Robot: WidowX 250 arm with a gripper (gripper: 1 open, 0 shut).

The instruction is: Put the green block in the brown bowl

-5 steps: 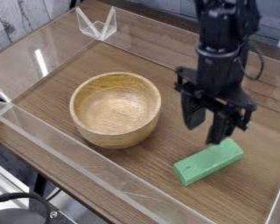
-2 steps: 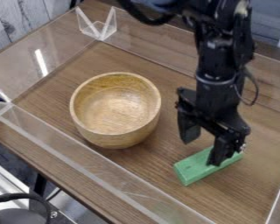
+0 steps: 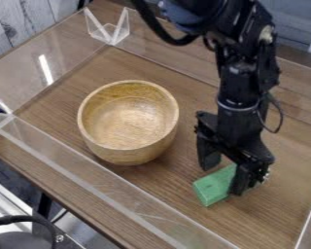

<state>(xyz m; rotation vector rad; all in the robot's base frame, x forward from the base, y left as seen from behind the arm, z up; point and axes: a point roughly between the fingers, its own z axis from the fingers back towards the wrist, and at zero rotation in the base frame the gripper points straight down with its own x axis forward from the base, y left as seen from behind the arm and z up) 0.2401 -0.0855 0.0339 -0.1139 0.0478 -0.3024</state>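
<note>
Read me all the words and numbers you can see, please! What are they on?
There are none that I can read.
The green block: no letters or numbers on the part that shows; the robot's hand hides some of it.
The brown bowl: only plain wood shows, no writing.
The black robot arm: no words can be made out; the picture is too small to tell if it has tiny ones.

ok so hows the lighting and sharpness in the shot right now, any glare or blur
In the camera view, the light looks soft and even; the gripper is so dark that its detail sinks into black. The bowl shades toward one inner side, with no harsh glare. The whole camera image is low in resolution and slightly soft, the block's edges included.
</note>
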